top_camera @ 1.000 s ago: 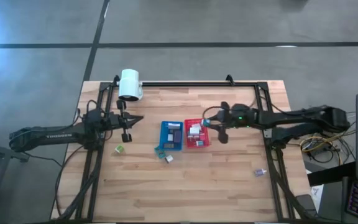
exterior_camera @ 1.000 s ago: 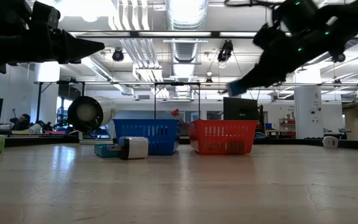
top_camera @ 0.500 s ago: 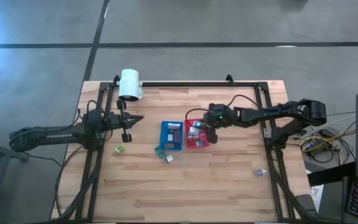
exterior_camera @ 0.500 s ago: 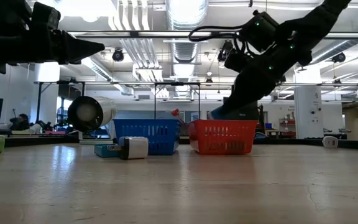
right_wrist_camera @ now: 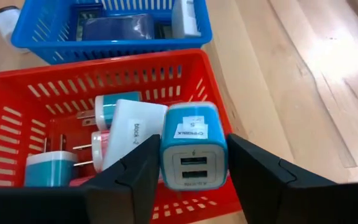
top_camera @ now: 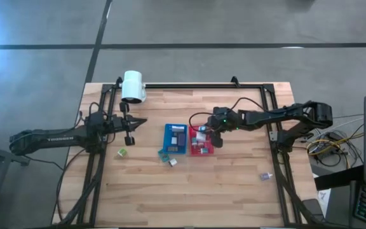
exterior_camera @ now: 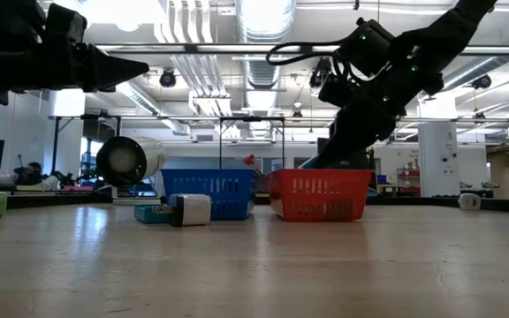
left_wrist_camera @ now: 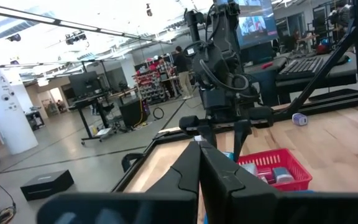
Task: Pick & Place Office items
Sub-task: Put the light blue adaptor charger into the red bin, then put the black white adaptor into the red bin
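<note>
Clearly the blue-and-white USB charger (right_wrist_camera: 193, 146) sits between the right gripper (right_wrist_camera: 191, 168) fingers, just over the red basket (right_wrist_camera: 17, 99). Whether the pads press it or have let go, I cannot tell. It looks like a light, stiff plastic cube with smooth sides, so I judge it slippery; the flat opposite faces are the best hold. The left gripper (top_camera: 131, 130) waits closed, empty, over the table's left part.

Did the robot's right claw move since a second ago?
Yes. The right gripper slid toward the left arm's side, from beyond the red basket's outer edge to right over the basket, carrying a teal charger.
</note>
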